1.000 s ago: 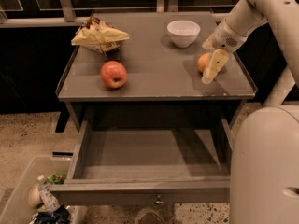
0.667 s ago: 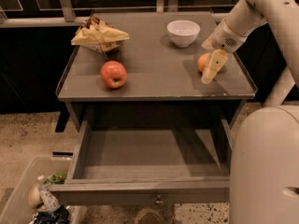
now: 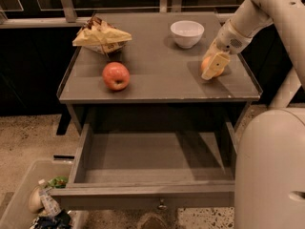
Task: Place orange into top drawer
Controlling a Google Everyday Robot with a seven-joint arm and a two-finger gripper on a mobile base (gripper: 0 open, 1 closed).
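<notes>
The orange [image 3: 206,63] rests on the grey table top [image 3: 157,82] near its right edge. My gripper [image 3: 213,66] is down on the orange and covers most of it, so only its left and right edges show. The arm reaches in from the upper right. The top drawer [image 3: 143,195] is pulled out below the table's front edge, with its grey floor bare and its small metal knob [image 3: 162,205] at the centre of the front panel.
A red-yellow apple [image 3: 116,75] sits left of centre on the table. A white bowl [image 3: 187,33] stands at the back right and a yellow snack bag [image 3: 101,36] at the back left. A clear bin of trash [image 3: 33,206] is on the floor at the left. My base [image 3: 269,175] fills the lower right.
</notes>
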